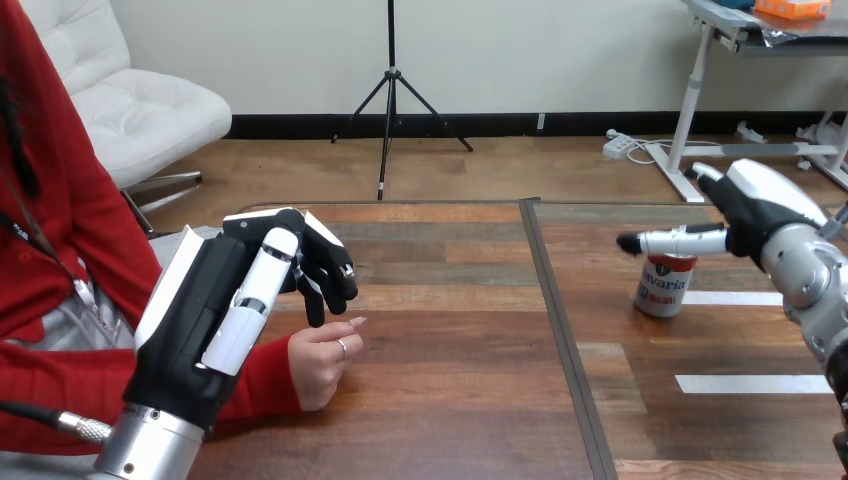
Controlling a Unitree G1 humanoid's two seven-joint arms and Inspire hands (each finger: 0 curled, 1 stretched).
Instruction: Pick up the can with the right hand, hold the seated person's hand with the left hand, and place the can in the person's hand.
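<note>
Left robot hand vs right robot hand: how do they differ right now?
Place: the left robot hand hangs over the person's hand at the wooden table's left; the right robot hand is by the red-and-white can at its right. Pose: the left one stands raised, white shell showing; the right one reaches sideways, a straight finger over the can's top. Shared: black with white shells.

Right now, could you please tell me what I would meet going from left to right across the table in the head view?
Left hand → person's hand → table seam → can. The right hand reaches over the can, so I leave it out of the order.
</note>
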